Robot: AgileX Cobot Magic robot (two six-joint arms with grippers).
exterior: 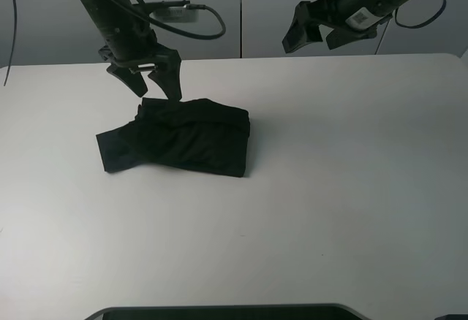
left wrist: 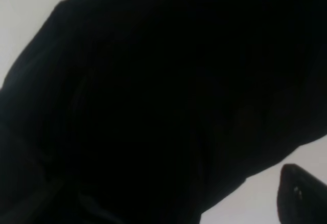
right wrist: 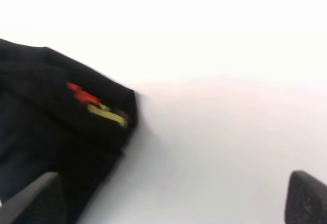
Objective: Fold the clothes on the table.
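The black T-shirt (exterior: 179, 137) lies folded into a thick bundle left of the middle of the white table (exterior: 351, 174), with a sleeve sticking out at its left. My left gripper (exterior: 151, 84) hangs open just above the bundle's far left edge, holding nothing. In the left wrist view the black cloth (left wrist: 153, 101) fills almost the whole picture. My right gripper (exterior: 314, 33) is open and empty, raised high above the far right of the table. The right wrist view shows the shirt's edge (right wrist: 56, 127) with a bit of red and yellow print (right wrist: 97, 106).
Grey wall panels (exterior: 241, 6) stand behind the table. A dark curved object (exterior: 227, 313) lies at the table's front edge. Bare white tabletop lies to the right and in front of the shirt.
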